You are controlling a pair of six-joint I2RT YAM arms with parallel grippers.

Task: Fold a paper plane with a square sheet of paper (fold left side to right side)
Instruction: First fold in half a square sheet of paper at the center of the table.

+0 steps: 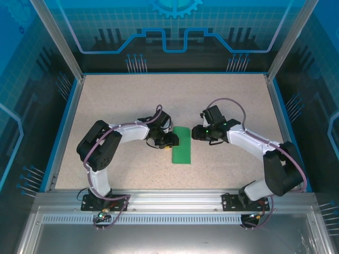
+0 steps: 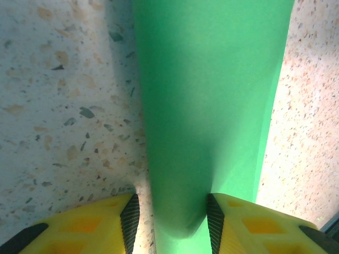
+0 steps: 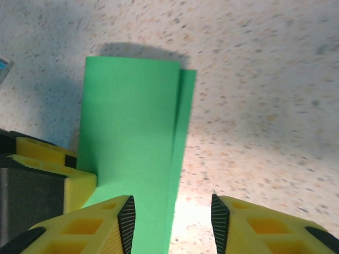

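Observation:
The square sheet of paper (image 1: 181, 145) lies on the table folded into a narrow upright green strip. In the right wrist view the paper (image 3: 132, 121) shows two layers, with the lower layer's edge sticking out on the right. My left gripper (image 1: 170, 142) is at the strip's left side. In its wrist view the paper (image 2: 206, 95) bulges up as a rounded fold between the jaws of the left gripper (image 2: 172, 222); the right pad touches it and the left pad stands apart. My right gripper (image 3: 170, 222) is open over the strip's right edge, holding nothing.
The speckled beige table (image 1: 116, 106) is bounded by a blue rim and glass walls. A metal rail (image 1: 175, 198) carrying both arm bases runs along the near edge. A yellow finger of the left gripper (image 3: 53, 159) shows beside the paper in the right wrist view.

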